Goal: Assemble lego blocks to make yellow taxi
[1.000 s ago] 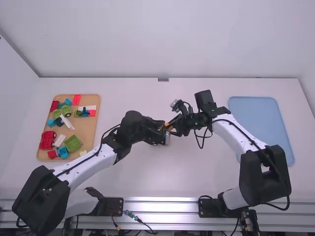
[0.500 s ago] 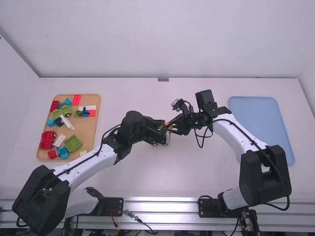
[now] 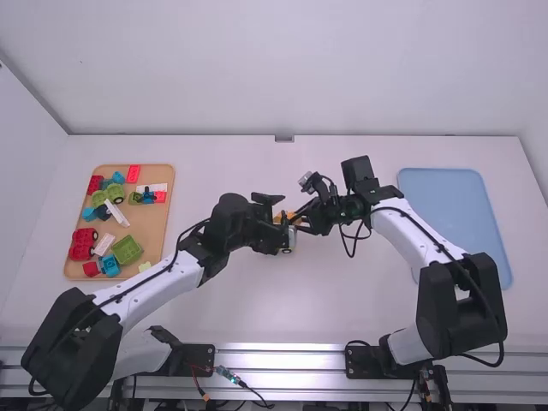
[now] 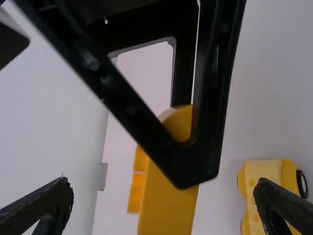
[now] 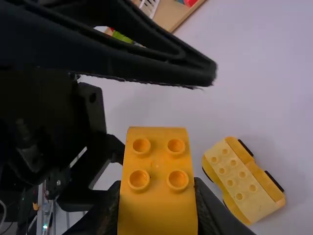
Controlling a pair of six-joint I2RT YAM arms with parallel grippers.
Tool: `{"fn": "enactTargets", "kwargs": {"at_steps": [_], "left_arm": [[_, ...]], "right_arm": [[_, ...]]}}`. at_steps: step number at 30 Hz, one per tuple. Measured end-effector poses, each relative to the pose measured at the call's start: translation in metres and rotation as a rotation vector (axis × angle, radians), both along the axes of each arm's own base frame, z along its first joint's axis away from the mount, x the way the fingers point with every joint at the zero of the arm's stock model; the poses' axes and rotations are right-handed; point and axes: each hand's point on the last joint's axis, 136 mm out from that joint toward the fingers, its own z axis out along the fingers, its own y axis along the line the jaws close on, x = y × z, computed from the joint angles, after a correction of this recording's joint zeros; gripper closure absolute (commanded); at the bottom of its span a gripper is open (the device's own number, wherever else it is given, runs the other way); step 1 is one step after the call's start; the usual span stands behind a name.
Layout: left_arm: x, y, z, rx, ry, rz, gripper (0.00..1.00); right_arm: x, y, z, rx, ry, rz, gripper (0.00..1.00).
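Note:
My left gripper (image 3: 278, 224) and my right gripper (image 3: 301, 224) face each other mid-table. An orange-yellow block (image 3: 291, 217) is between them. In the right wrist view the right gripper (image 5: 157, 188) is shut on this block (image 5: 159, 159), its four studs facing the camera. The left gripper (image 4: 164, 191) stands open in its wrist view, fingers wide on either side of the block (image 4: 168, 208) and not touching it. Below, a studded yellow car body with black wheels (image 5: 242, 181) rests on the table; the left wrist view also has the car body (image 4: 264, 196).
On the left, a wooden tray (image 3: 154, 224) holds several red, green, blue and white pieces. A blue tray (image 3: 449, 205) lies at the right. Both arms' wrists are close together above the car body.
My left gripper has opened and let go of the orange-yellow block, its fingers now wide apart. The right arm has hardly moved.

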Motion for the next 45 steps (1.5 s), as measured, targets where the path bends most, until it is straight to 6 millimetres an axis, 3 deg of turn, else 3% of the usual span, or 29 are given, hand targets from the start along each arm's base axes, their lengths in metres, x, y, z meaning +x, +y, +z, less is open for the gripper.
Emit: {"fn": "enactTargets", "kwargs": {"at_steps": [3,8,13,17,27,30,34,39,43,45], "left_arm": [[-0.004,0.004,-0.005,-0.023,0.069,0.031,0.01],[-0.028,0.017,-0.012,-0.006,0.29,0.029,0.01],[-0.03,0.006,0.032,-0.083,0.359,-0.045,0.01],[-0.032,0.001,0.045,-0.126,0.43,-0.092,0.01],[-0.041,-0.015,0.003,-0.16,0.695,-0.19,0.04],[-0.042,-0.017,-0.008,-0.162,0.752,-0.199,0.13],[-0.043,-0.019,-0.007,-0.17,0.763,-0.213,0.2],[-0.044,-0.021,-0.004,-0.18,0.767,-0.225,0.2],[-0.045,-0.022,-0.003,-0.186,0.766,-0.233,0.32],[-0.044,-0.022,-0.003,-0.187,0.764,-0.233,0.32]], "right_arm": [[0.004,-0.006,-0.005,-0.03,-0.019,-0.014,0.97],[0.004,-0.016,-0.017,-0.112,-0.075,0.004,0.99],[-0.002,-0.024,-0.028,-0.181,-0.166,0.087,1.0],[-0.009,-0.027,-0.032,-0.204,-0.239,0.17,1.0],[-0.024,-0.021,-0.034,-0.206,-0.434,0.375,1.0],[-0.031,-0.02,-0.031,-0.203,-0.478,0.428,1.0],[-0.033,-0.022,-0.025,-0.201,-0.533,0.458,1.0],[-0.035,-0.022,-0.022,-0.198,-0.564,0.476,1.0],[-0.035,-0.021,-0.021,-0.197,-0.573,0.484,1.0],[-0.035,-0.021,-0.021,-0.197,-0.576,0.484,1.0]]}}
